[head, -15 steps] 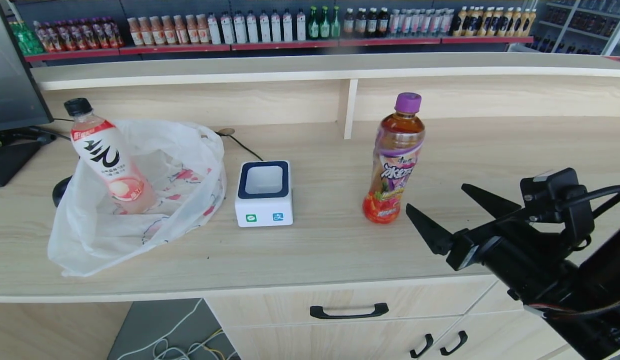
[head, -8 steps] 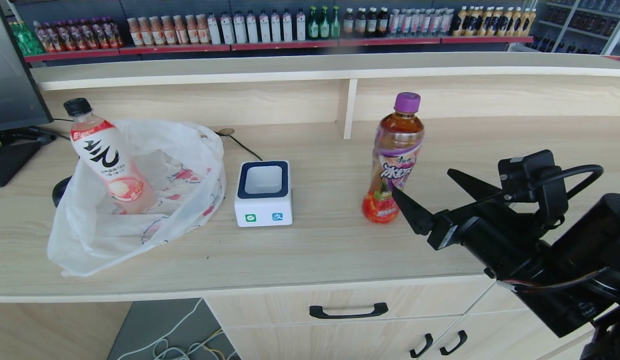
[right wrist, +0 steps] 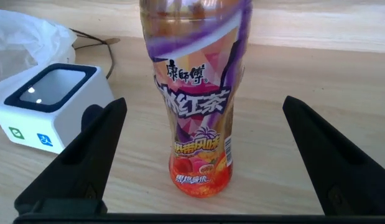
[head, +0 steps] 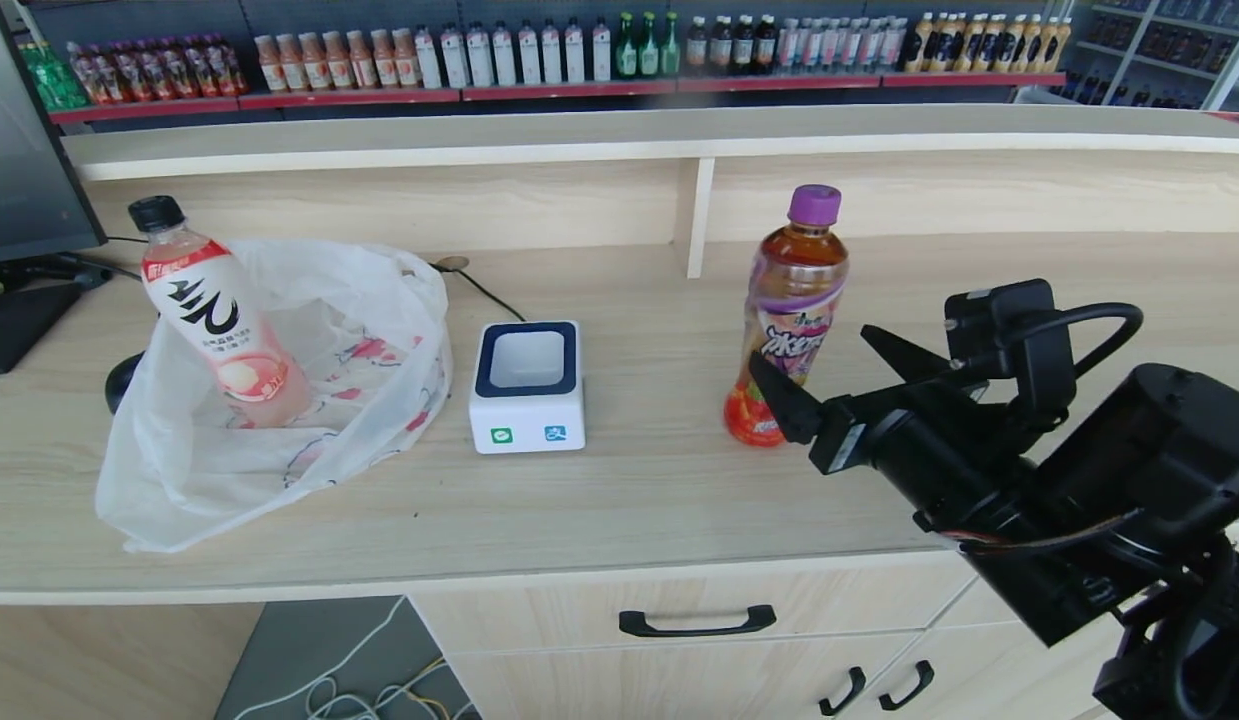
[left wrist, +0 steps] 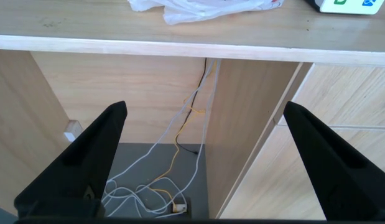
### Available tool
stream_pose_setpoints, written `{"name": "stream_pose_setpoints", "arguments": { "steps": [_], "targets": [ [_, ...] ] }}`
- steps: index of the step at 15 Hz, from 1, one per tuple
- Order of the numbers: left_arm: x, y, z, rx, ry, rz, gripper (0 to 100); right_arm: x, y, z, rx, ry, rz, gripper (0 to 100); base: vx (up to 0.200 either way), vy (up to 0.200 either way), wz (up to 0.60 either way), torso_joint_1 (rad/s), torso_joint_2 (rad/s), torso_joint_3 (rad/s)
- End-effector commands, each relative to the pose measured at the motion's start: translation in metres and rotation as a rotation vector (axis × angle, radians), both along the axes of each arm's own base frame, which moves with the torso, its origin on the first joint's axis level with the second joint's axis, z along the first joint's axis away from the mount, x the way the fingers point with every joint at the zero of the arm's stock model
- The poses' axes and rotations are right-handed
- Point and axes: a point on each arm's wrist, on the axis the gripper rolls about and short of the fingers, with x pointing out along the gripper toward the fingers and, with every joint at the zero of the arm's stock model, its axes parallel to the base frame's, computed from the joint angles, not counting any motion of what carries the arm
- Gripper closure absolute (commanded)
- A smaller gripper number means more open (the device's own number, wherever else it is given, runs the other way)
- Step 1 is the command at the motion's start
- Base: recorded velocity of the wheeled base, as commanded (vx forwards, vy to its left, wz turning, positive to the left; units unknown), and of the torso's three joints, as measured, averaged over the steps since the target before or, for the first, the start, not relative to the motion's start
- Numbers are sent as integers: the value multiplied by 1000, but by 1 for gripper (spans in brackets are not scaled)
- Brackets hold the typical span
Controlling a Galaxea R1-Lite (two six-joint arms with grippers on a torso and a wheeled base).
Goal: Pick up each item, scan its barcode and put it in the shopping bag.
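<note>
The tea bottle (head: 794, 300) with the purple cap stands upright on the wooden counter (head: 629, 500), right of the white scanner (head: 527, 385) and well apart from the shopping bag (head: 179, 480) at the left, which already holds a pink bottle (head: 219, 320). The right gripper (head: 809, 347) sits just to the bottle's right at the height of its lower half, spread wide and holding nothing. In the right wrist view the tea bottle (right wrist: 201, 124) is centred in the gap of the right gripper (right wrist: 204, 102), one finger to each side and neither touching it. The bottle's long axis is vertical and the fingers lie level, so they cross it squarely; the grasp appears to call only for a short advance leftward before closing on the label. The right arm is plainly the nearer. The left gripper (left wrist: 204, 106) hangs below the counter's near edge under the bag, also wide open and empty.
</note>
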Motion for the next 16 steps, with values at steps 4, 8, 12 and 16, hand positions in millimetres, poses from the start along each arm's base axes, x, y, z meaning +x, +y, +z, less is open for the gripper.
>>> {"name": "stream_pose_setpoints", "arguments": {
  "steps": [4,8,12,16],
  "targets": [
    [0,0,0,0,1,0,0,15,17,-3,-59,-25,-34,0,0,0,0,0,0,0],
    [0,0,0,0,1,0,0,29,27,-1,-35,-36,-71,0,0,0,0,0,0,0],
    [0,0,0,0,-1,0,0,37,33,-9,-44,-29,-76,0,0,0,0,0,0,0],
    [0,0,0,0,-1,0,0,46,39,-5,-26,-47,-100,0,0,0,0,0,0,0]
  ]
}}
